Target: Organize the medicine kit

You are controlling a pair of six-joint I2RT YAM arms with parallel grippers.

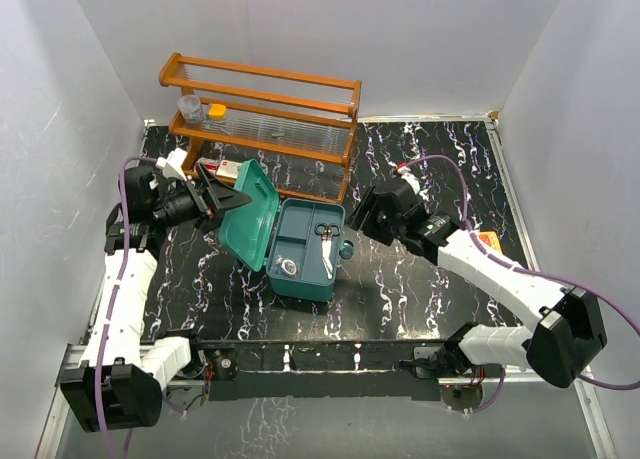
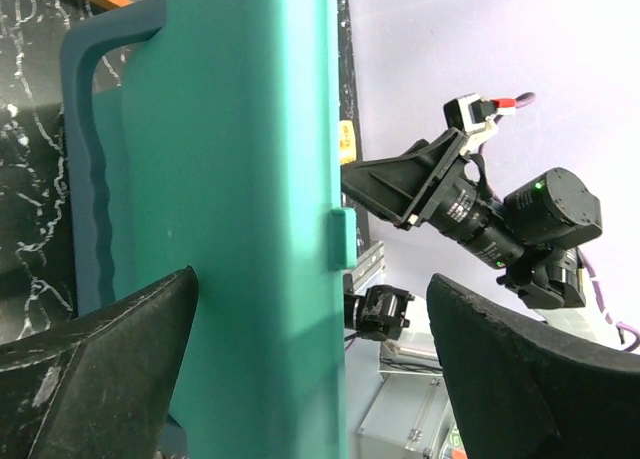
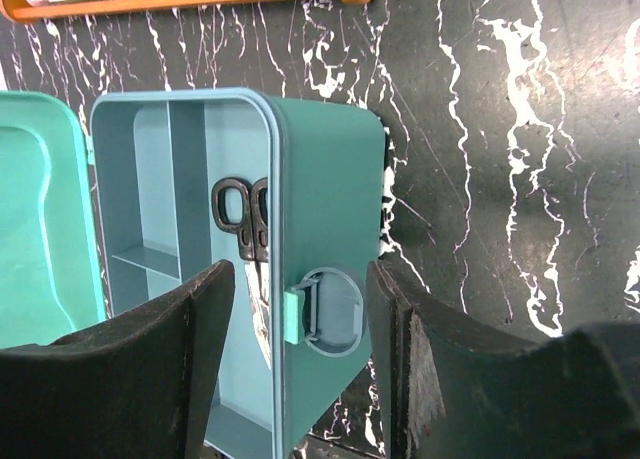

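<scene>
The teal medicine kit (image 1: 300, 277) lies open mid-table, its lid (image 1: 250, 214) standing up on the left. Black-handled scissors (image 1: 326, 233) and small items lie inside. My left gripper (image 1: 228, 201) is open wide at the lid; in the left wrist view the lid (image 2: 240, 179) stands between its fingers (image 2: 100, 379), its free edge in the gap. My right gripper (image 1: 358, 219) is at the kit's right side. In the right wrist view it (image 3: 300, 269) hovers off to the right of the latch wall (image 3: 330, 179), open, scissors (image 3: 245, 214) beyond.
A wooden rack (image 1: 265, 104) stands at the back, close behind the lid, with a clear cup (image 1: 189, 106) and an orange-capped item (image 1: 217, 110) on it. A red-and-white pack (image 1: 225, 167) lies under it. White walls close in the table on three sides.
</scene>
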